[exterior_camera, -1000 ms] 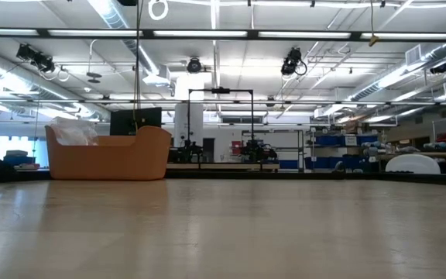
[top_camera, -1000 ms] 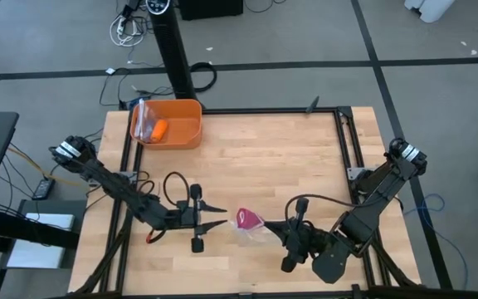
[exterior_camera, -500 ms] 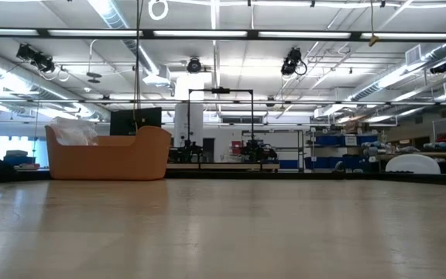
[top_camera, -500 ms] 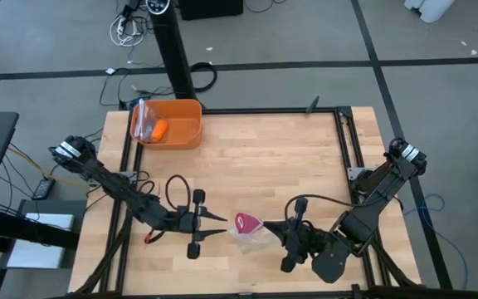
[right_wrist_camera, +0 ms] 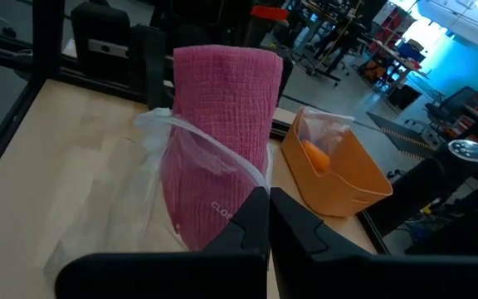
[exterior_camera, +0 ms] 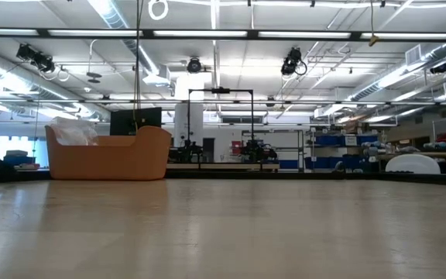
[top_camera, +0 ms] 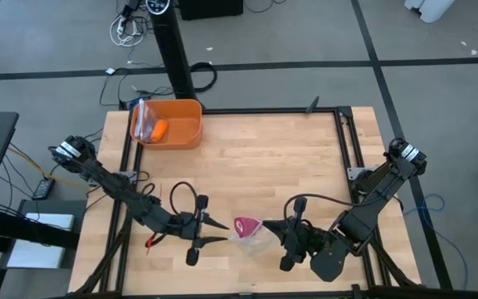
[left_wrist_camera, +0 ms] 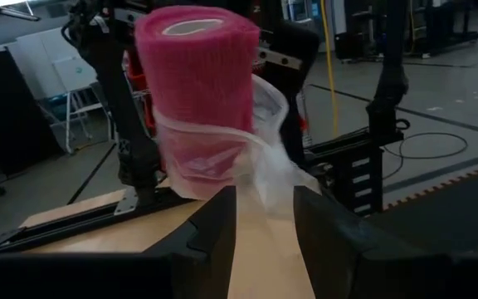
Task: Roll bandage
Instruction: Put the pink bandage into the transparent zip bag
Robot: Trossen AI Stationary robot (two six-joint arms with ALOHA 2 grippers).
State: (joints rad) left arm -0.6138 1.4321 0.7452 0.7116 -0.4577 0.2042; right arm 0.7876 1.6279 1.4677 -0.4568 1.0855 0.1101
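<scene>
The bandage (top_camera: pixel 244 224) is a small magenta-pink roll near the table's near edge. It stands upright in both wrist views (left_wrist_camera: pixel 193 91) (right_wrist_camera: pixel 222 124), its lower half inside a clear crinkly plastic bag (top_camera: pixel 254 238). My right gripper (top_camera: pixel 265 226) is at the roll's right side, shut on the bag. My left gripper (top_camera: pixel 225 232) is open just left of the roll and points at it. In the left wrist view its fingers (left_wrist_camera: pixel 214 224) stand on either side of the bag's loose plastic (left_wrist_camera: pixel 276 170). I cannot tell whether they touch it. My right gripper pinches the plastic bag's wall (right_wrist_camera: pixel 247 195) between its two shut fingers, low on the roll's side. The fingers come level from the table's right side. The roll stands upright in the bag, and the bag's loose part (right_wrist_camera: pixel 131 232) hangs above the table.
An orange bin (top_camera: pixel 181 133) stands at the far left with a small orange object (top_camera: pixel 159 129) and clear plastic (top_camera: pixel 142 115) in it. It also shows in the low view (exterior_camera: pixel 107 159). A black frame (top_camera: pixel 338 166) runs around the wooden table top.
My left gripper has moved toward the table's near edge and a little toward the roll, staying open. The roll in its bag has shifted slightly toward the near edge while my right gripper stayed still.
</scene>
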